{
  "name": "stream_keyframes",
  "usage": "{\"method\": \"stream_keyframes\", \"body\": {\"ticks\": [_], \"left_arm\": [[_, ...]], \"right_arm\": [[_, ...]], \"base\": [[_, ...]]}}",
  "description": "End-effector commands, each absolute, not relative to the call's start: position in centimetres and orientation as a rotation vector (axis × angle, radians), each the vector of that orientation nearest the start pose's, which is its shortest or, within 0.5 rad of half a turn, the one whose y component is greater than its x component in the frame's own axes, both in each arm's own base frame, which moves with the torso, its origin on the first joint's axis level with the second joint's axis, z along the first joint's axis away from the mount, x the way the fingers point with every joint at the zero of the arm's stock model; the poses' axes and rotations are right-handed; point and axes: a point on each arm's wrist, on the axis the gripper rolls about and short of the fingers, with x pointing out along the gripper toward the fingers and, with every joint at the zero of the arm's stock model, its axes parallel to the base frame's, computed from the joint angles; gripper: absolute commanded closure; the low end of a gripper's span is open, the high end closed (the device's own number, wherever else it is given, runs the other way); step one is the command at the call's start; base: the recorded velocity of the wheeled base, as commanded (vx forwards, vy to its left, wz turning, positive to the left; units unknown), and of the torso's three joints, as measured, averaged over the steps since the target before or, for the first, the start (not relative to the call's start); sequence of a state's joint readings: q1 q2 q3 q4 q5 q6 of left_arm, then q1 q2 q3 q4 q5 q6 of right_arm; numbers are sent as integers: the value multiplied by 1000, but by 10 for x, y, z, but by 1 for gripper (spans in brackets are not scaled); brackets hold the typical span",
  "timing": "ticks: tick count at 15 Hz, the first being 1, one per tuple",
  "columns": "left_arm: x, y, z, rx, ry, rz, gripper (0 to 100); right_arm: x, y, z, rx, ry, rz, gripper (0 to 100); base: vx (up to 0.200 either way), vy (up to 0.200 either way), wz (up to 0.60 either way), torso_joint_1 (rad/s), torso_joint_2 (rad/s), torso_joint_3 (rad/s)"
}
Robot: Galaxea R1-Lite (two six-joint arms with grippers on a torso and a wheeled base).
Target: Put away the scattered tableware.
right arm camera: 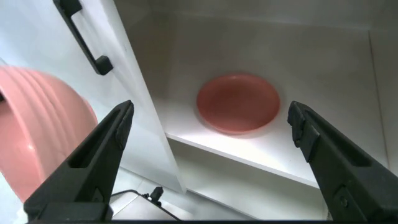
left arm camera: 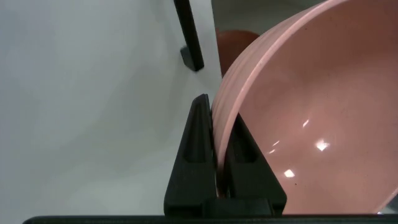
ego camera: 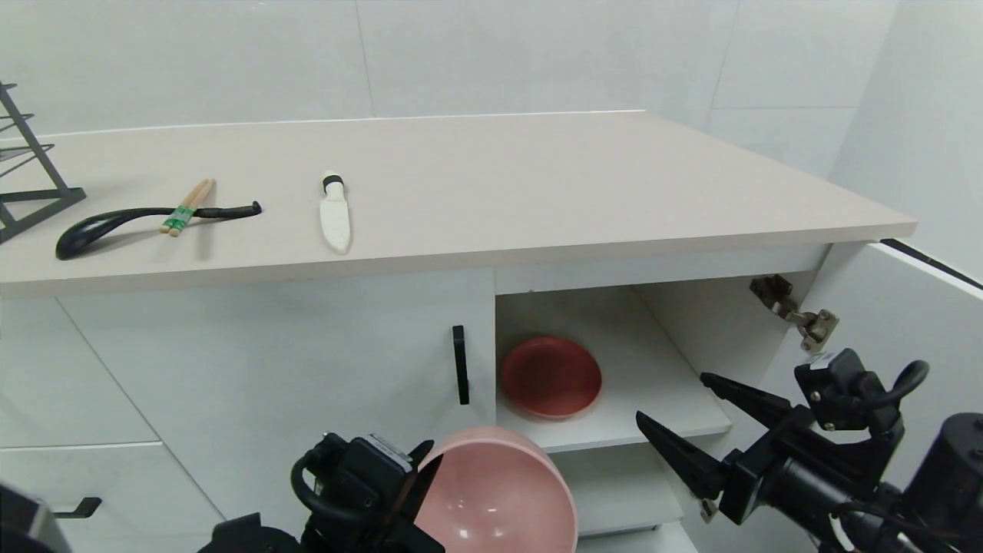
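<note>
My left gripper is shut on the rim of a pink bowl, held low in front of the cabinet; its fingers pinch the bowl's wall. A red plate lies on the upper shelf of the open cabinet, also the red plate. My right gripper stands open in front of that shelf, empty; its fingers frame the plate. On the counter lie a black ladle, wooden chopsticks and a white knife.
The right cabinet door hangs open at the right. The shut left door carries a black handle. A dark rack stands at the counter's far left. A lower shelf sits beneath the plate's shelf.
</note>
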State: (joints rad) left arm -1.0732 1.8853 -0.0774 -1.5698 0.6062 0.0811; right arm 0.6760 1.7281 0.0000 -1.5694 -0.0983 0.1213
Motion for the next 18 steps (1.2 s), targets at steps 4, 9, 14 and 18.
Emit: {"method": "stream_keyframes", "body": {"ticks": [4,9,14,18], "left_arm": [[128,-209,48,327,190,-452,100],[137,-228,52,272,148,-422,100],[161,-262,66,218,40,-406,100],[175,-277,68,193,2,-387,100]], "right_arm": [[155,119,95,57,184,558,0],[155,120,95,65,190,558,0],[154,119,96,68,183,560,0],[154,120,96,67,185,560,0]], "base": [[0,0,0,0,0,0],[0,0,0,0,0,0],[0,0,0,0,0,0],[0,0,0,0,0,0]]}}
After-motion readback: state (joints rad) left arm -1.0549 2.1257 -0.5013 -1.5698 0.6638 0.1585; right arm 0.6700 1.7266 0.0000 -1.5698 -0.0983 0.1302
